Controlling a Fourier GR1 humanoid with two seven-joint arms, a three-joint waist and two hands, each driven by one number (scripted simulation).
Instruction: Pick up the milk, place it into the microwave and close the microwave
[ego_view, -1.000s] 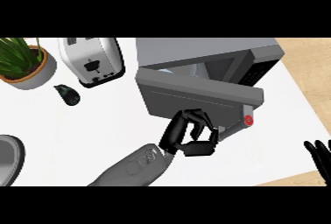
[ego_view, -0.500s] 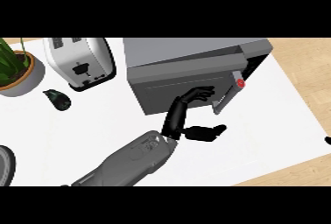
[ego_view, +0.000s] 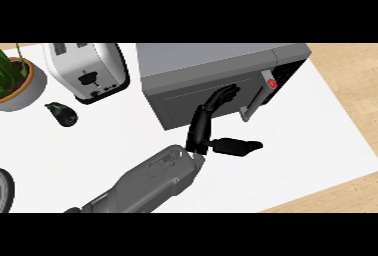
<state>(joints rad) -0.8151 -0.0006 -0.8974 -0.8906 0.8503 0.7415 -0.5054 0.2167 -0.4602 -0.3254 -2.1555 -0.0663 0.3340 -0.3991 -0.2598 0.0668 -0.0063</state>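
Left hand (ego_view: 209, 118) flat against microwave door (ego_view: 199, 102)

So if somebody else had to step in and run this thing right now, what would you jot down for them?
Left robot hand: open, straight fingers flat against the microwave door, thumb sticking out to the side.
Right robot hand: out of view.
Microwave: door shut, with the dark control panel at its right edge beside the handle.
Milk: not visible on the counter; it may be inside the microwave, but that cannot be seen.
Done: the door looks closed.
Left: probably just pull the arm back.
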